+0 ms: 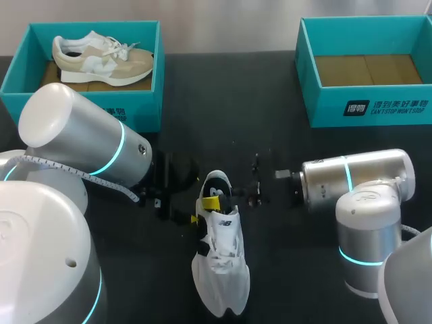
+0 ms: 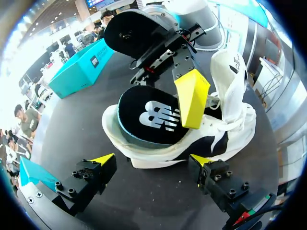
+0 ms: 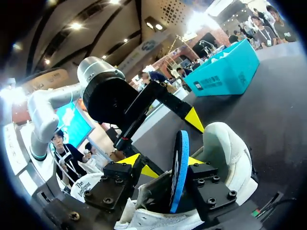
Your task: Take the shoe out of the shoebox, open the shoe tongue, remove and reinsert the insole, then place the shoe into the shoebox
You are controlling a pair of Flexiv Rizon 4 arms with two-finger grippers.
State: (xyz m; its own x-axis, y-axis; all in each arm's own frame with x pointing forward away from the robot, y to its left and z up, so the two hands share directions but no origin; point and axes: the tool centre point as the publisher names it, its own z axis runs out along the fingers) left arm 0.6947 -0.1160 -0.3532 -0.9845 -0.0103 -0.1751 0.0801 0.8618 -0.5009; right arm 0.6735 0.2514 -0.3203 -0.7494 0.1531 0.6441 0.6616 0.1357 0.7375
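Observation:
A white shoe (image 1: 221, 266) lies on the black table, heel away from me, toe towards the front edge. Its black insole (image 2: 153, 117) with a blue edge (image 3: 180, 163) rests tilted up in the heel opening. My right gripper (image 1: 219, 196) reaches in from the right; its fingers stand apart with the insole between them (image 3: 160, 163), and one yellow fingertip (image 2: 192, 98) lies on the insole. My left gripper (image 2: 153, 160) sits beside the shoe's left side (image 1: 183, 199), wide open and holding nothing. The tongue (image 2: 232, 81) stands up.
An empty teal shoebox (image 1: 368, 108) stands at the back right. A second teal box (image 1: 145, 111) at the back left holds a beige and white shoe (image 1: 104, 57). Bare table lies between the boxes and right of the shoe.

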